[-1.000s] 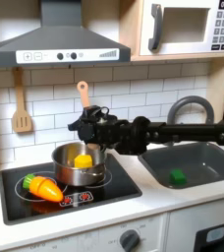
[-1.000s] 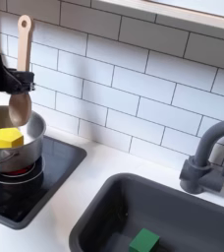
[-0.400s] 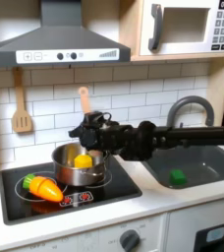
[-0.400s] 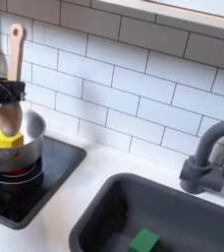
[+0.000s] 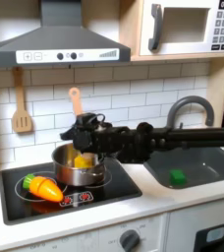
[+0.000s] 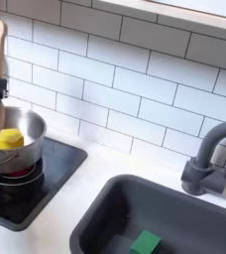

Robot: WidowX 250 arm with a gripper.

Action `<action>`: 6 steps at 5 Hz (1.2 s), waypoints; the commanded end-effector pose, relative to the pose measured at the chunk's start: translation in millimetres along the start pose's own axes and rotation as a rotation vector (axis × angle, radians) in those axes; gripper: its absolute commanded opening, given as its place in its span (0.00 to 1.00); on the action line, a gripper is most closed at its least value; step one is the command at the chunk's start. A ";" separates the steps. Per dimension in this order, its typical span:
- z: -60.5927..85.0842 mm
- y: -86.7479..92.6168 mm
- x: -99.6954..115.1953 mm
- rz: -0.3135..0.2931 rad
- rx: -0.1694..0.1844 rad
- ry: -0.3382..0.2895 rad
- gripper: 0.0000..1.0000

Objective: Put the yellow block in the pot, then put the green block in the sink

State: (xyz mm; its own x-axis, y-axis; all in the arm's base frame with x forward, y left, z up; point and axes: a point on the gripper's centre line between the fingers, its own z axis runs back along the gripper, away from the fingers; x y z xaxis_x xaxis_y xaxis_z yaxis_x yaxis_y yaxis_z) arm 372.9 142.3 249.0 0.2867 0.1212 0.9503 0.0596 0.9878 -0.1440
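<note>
Sitting in the pot [image 5: 78, 165], the yellow block [image 6: 9, 139] lies below the tool [image 5: 80, 133], whose opening cannot be told; the green block [image 6: 145, 242] lies in the sink [image 6: 105, 213].

Arm stretched horiz. across first exterior view, gripper [image 5: 78, 131] at its left end.

Toy kitchen: hob [image 5: 104, 192], range hood [image 5: 57, 44], microwave [image 5: 188, 27], tiled wall [image 6: 135, 84], sink [image 6: 115, 218].

Yellow block [image 6: 9, 139]; steel pot [image 6: 26, 127]; green block [image 6: 144, 243]; grey sink [image 6: 105, 213]
</note>
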 end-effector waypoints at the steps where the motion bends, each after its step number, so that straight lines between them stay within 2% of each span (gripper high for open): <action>1: -8.8 24.9 19.3 -0.008 0.065 -0.031 0.00; 2: -20.1 35.3 16.7 0.011 0.088 -0.018 0.00; 3: -33.9 33.6 9.6 0.009 0.073 0.014 0.00; 4: -46.8 29.1 -1.2 0.008 0.052 0.053 0.00; 5: -64.1 13.2 -9.7 -0.003 0.008 0.083 0.00; 6: -75.8 5.9 -18.2 0.009 -0.012 0.107 0.00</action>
State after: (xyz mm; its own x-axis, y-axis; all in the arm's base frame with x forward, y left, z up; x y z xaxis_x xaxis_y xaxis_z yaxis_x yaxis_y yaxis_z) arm 440.1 138.1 211.8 0.3828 0.1151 0.9166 0.0714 0.9856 -0.1536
